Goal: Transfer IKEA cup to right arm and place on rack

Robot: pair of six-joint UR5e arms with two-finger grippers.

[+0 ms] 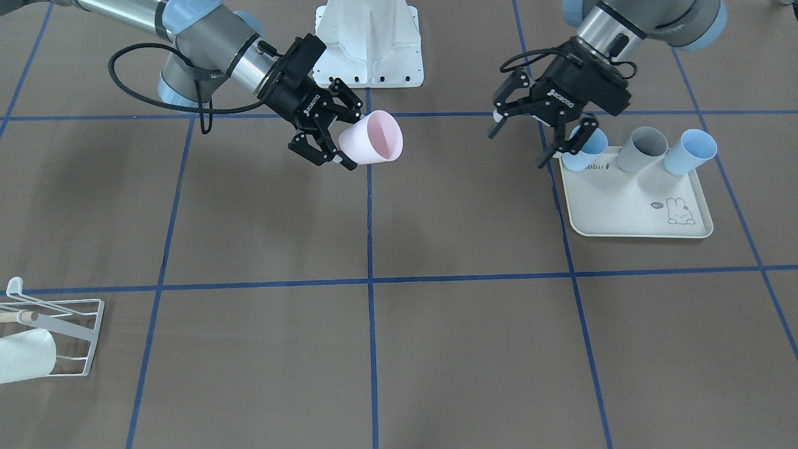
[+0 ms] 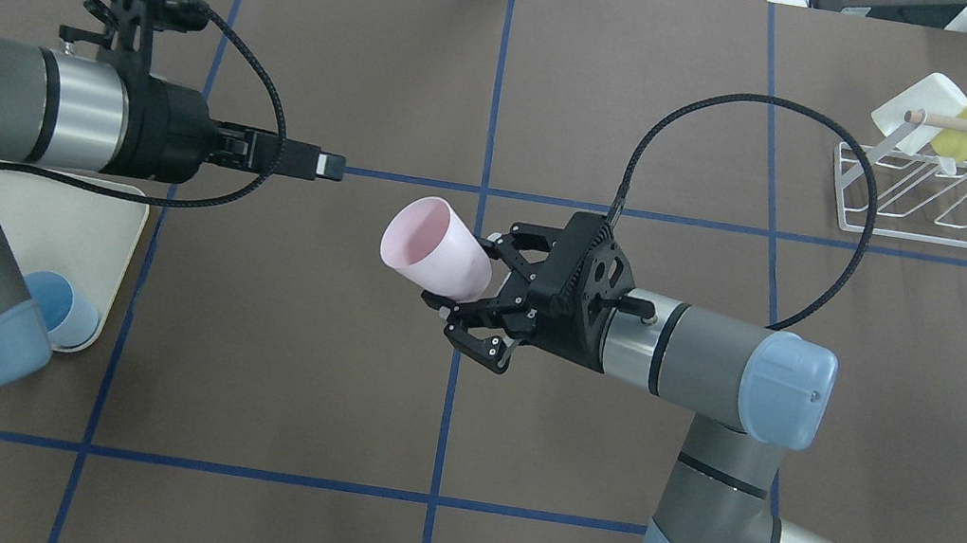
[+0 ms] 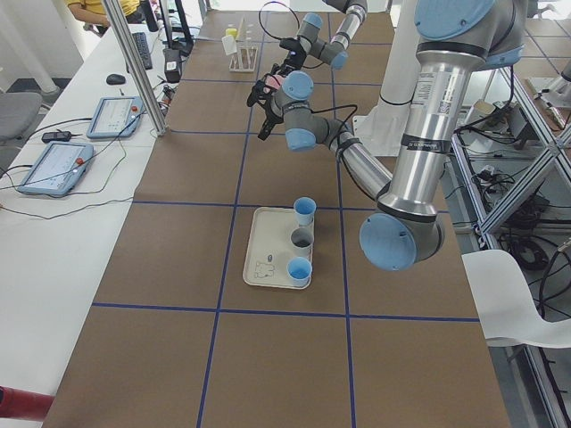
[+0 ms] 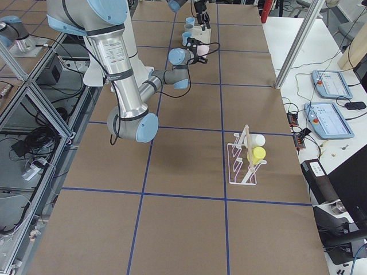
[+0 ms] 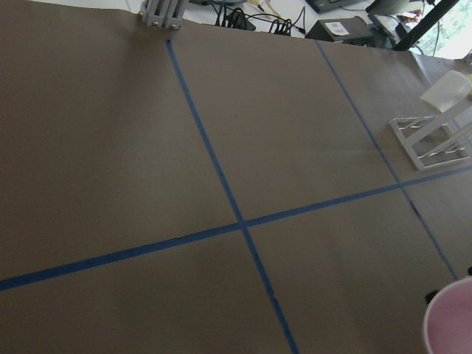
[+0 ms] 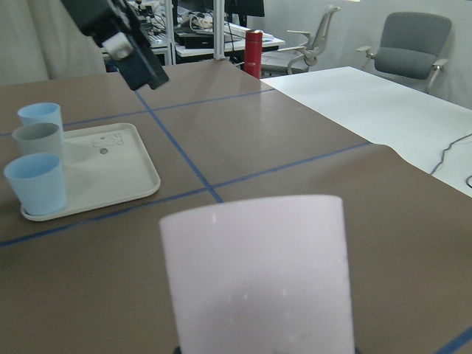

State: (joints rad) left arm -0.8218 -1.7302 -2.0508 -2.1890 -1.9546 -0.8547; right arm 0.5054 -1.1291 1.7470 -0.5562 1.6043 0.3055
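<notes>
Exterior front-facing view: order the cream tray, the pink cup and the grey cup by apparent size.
cream tray
pink cup
grey cup
The pink cup is raised, nearer the camera, so that pair is unsure.

A robotics lab: a left arm (image 3: 419, 134) and right arm (image 4: 123, 74) work at a long table (image 2: 286, 376) gridded with blue tape (image 1: 370, 249). A white bench (image 4: 287, 46) holds 2 teach pendants (image 4: 328, 84). Aluminium framing (image 3: 134, 62), office chairs (image 6: 413, 55) and what may be monitors (image 6: 247, 7) stand around it.
</notes>
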